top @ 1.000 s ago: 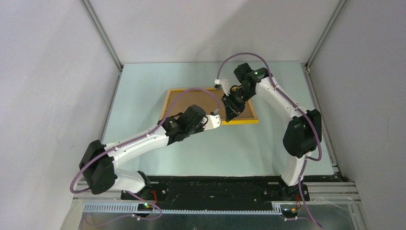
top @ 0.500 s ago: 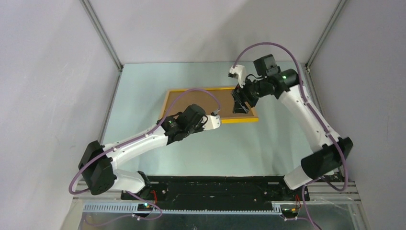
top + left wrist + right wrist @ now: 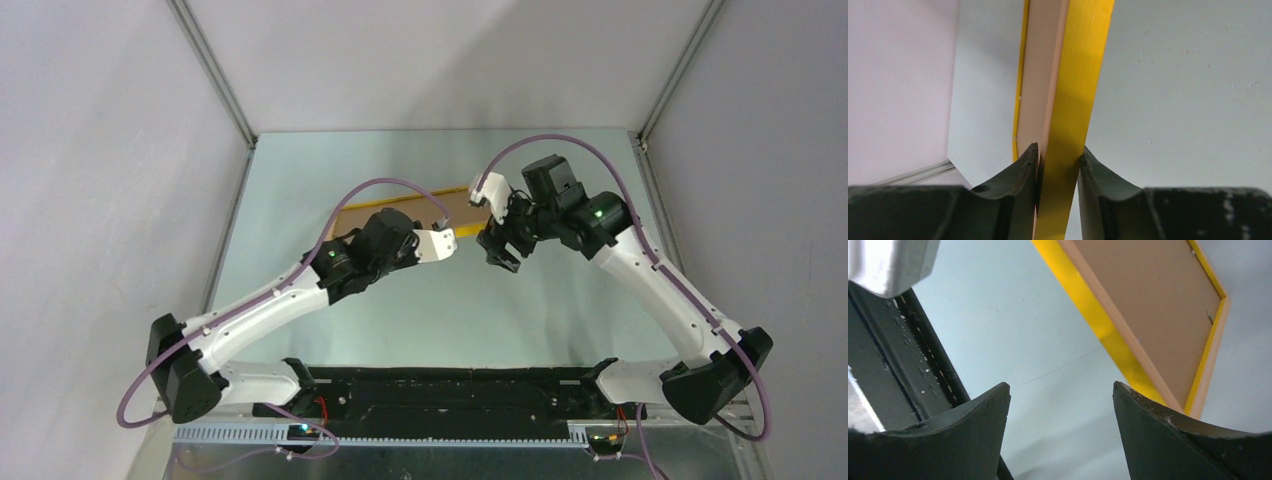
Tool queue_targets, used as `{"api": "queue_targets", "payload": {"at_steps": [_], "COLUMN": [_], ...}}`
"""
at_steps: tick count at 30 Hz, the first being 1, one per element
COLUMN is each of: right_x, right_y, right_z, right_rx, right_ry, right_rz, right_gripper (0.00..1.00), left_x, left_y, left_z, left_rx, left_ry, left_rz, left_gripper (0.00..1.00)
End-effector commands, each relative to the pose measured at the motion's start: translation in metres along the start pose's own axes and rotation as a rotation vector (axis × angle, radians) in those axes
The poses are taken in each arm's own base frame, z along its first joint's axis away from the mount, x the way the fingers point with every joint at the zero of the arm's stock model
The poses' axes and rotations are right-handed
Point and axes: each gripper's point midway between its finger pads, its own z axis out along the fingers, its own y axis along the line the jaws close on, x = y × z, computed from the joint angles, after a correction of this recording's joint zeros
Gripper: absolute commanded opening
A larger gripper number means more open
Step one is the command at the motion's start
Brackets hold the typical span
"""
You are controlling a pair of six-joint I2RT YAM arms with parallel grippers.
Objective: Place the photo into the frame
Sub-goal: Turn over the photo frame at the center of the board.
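Pale green table (image 3: 300, 180) inside grey walls; frame (image 3: 1075, 75) at mid-table, gripped by the left arm.
Left tool (image 3: 1058, 150) is clamped narrow on the frame's yellow edge, one finger on each face; that wrist sees the frame edge-on. Right tool (image 3: 1062, 387) hangs with jaws wide, holding nothing, near the frame but apart from it. Brown backing board (image 3: 1153, 305) fills the frame's face towards the right wrist. From above, both arms hide most of the frame.
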Motion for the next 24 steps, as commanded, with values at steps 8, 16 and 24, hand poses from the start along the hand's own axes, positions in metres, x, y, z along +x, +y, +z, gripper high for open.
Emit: {"api": "queue_targets", "payload": {"at_steps": [8,16,24], "right_x": [-0.032,-0.041,-0.04], "right_y": [-0.019,-0.022,-0.022], "right_z": [-0.008,-0.007,0.003], "right_rx": [0.221,0.238,0.206], "right_ry": [-0.038,-0.065,-0.082], "right_rz": [-0.258,-0.357,-0.397], "right_gripper": [0.8,0.8,0.8], "left_x": [-0.029,-0.022,-0.022], "left_y": [0.031,0.02,0.014], "left_z": [-0.04,-0.047,-0.056], "left_rx": [-0.077,-0.024,0.029], "left_ry": [-0.163,-0.158,-0.16], "left_rz": [-0.029,0.009,0.009], "left_gripper": [0.0,0.0,0.0]}}
